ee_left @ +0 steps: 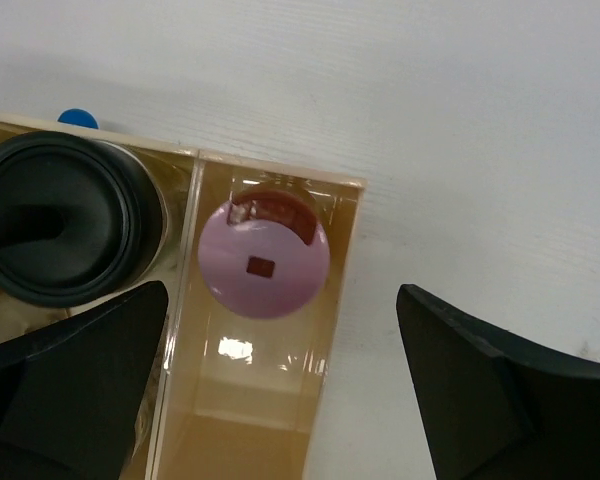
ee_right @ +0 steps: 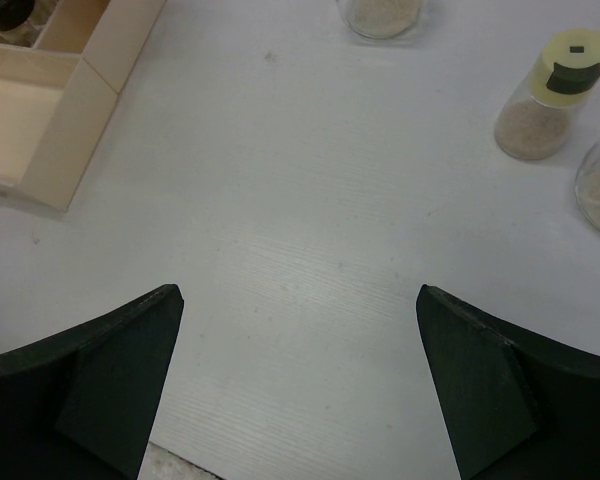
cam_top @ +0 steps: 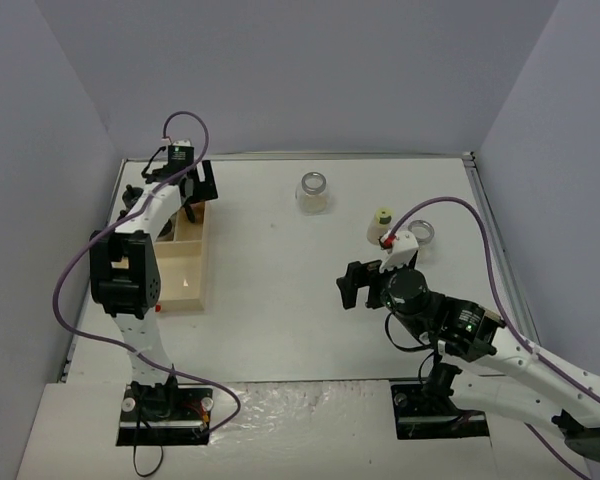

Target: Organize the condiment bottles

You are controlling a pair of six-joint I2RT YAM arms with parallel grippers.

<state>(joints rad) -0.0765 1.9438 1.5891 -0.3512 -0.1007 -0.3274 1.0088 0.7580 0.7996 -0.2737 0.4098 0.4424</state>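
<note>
Left wrist view: left gripper (ee_left: 280, 385) released, fingers wide apart, hanging over the corner compartment of the wooden tray (ee_left: 280, 172). Pink-capped jar (ee_left: 264, 259) stands upright in that compartment. Black-capped jar (ee_left: 65, 232) sits in the compartment beside it. Right gripper (ee_right: 295, 375) equally spread, grasping nothing, over bare tabletop (ee_right: 280, 200). Beyond it on the tabletop: yellow-green-capped jar (ee_right: 555, 95), silvery-lidded wide jar (cam_top: 420, 233) just beside that. Second wide jar (ee_right: 380, 15) stands well apart, toward the far edge.
</note>
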